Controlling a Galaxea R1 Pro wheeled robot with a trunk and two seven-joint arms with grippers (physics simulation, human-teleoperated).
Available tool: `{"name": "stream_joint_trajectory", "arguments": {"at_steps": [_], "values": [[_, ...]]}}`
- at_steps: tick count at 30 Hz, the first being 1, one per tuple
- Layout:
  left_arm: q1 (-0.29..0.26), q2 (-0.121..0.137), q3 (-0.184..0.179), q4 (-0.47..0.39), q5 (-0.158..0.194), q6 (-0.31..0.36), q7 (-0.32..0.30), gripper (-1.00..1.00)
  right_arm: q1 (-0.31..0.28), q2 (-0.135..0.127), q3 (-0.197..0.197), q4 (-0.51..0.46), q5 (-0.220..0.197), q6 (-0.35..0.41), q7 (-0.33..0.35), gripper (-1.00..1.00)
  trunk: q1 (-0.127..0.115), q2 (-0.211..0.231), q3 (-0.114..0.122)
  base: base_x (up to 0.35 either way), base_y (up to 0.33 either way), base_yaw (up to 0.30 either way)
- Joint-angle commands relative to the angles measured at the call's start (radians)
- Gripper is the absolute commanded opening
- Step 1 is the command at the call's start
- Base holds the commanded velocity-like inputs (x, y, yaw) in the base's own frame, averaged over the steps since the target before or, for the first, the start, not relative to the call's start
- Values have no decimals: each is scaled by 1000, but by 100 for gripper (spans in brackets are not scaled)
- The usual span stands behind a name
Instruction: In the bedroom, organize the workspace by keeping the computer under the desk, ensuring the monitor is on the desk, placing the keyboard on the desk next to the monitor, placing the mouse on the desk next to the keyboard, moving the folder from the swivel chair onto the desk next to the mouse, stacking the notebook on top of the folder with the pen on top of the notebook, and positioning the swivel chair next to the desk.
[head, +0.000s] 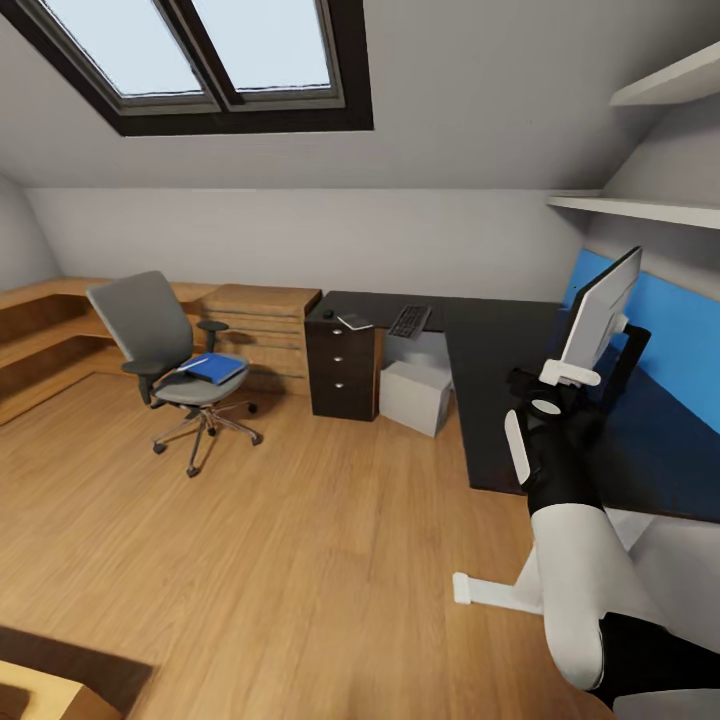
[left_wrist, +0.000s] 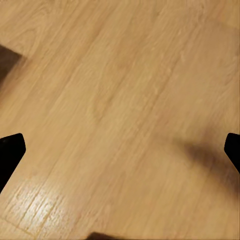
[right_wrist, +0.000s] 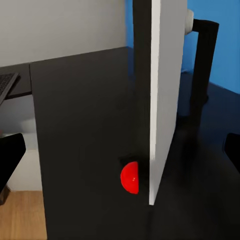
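Observation:
The grey swivel chair (head: 150, 345) stands on the floor left of the black desk (head: 500, 345), with the blue folder (head: 215, 368) on its seat. Near the desk's far end lie the mouse (head: 328, 314), the notebook (head: 354, 321) and the keyboard (head: 409, 321). The light-grey computer (head: 415, 396) sits under the desk. The monitor (head: 600, 310) stands edge-on on the desk. My right gripper (head: 545, 388) is open just in front of the monitor's edge (right_wrist: 162, 100), close to its red dot (right_wrist: 130, 177). My left gripper (left_wrist: 120, 150) is open over bare floor. I cannot make out the pen.
A blue upright panel (head: 665, 335) backs the desk at the right. The black drawer unit (head: 342, 370) stands beside a light-wood chest (head: 262, 315) and stepped wooden ledges (head: 40, 330). White shelves (head: 640, 208) hang above the desk. Wooden floor (head: 300, 540) spreads between me and the chair.

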Motion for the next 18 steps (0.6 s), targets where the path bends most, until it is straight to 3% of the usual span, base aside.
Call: {"name": "stream_joint_trajectory", "arguments": {"at_steps": [1,7,18], "values": [[-1,0,-1,0,6,-3,0,100,-1,1,-2,-1,10,9,1,100,0,0,-1,251,3,0],[-1,0,-1,0,7,-3,0,100,-1,-2,-4,-3,10,9,-1,100,0,0,-1,141,1,0],[-1,0,-1,0,7,-3,0,100,-1,-25,-5,-4,10,10,-3,100,0,0,-1,22,0,0]]}}
